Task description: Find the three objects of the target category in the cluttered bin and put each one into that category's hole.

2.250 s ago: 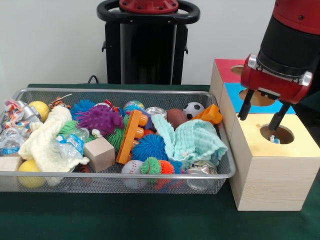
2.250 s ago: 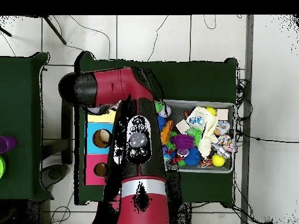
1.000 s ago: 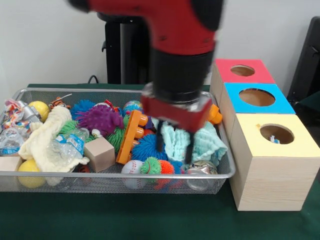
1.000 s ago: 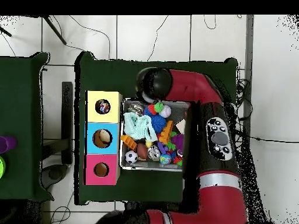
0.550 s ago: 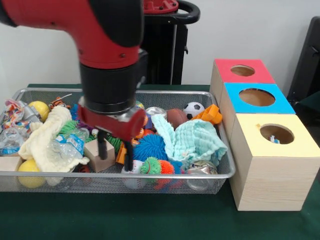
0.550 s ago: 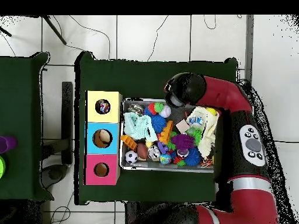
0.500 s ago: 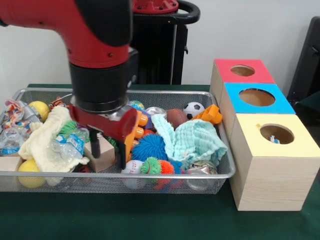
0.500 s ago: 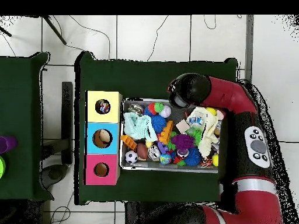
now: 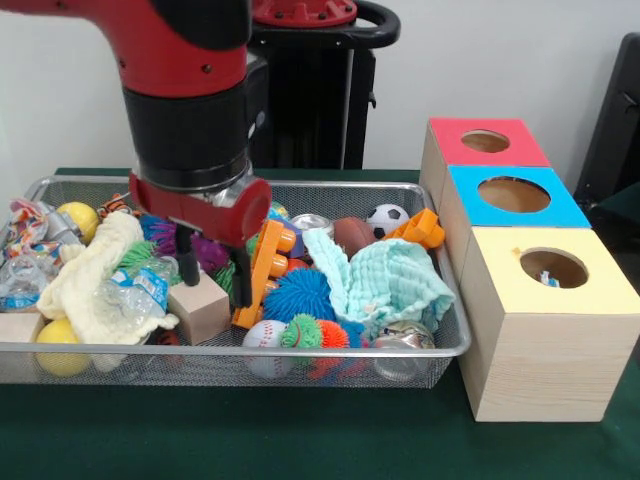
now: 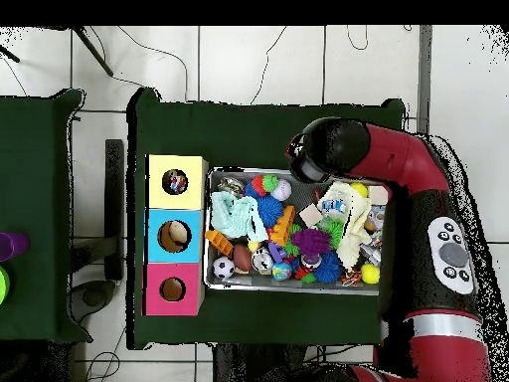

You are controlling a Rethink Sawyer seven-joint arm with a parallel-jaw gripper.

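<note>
- Front view: the end effector point(image 9: 213, 264), fingers spread and empty, hangs low over the wire bin point(image 9: 300, 353), just above the wooden block point(image 9: 198, 308) and beside the orange toy point(image 9: 262, 268). Two seconds ago it stood over the yellow box point(image 9: 553, 335), where a small item now lies in the hole point(image 9: 553, 267); since then it has swept back leftward across the clutter, which suggests a fresh search is beginning.
- Overhead view: the red arm point(image 10: 398, 169) has swung across the bin, uncovering its contents; the end effector hides beneath it. Plastic bottles point(image 10: 372, 217) lie at the bin's far end from the boxes on the bench point(image 10: 268, 124).
</note>
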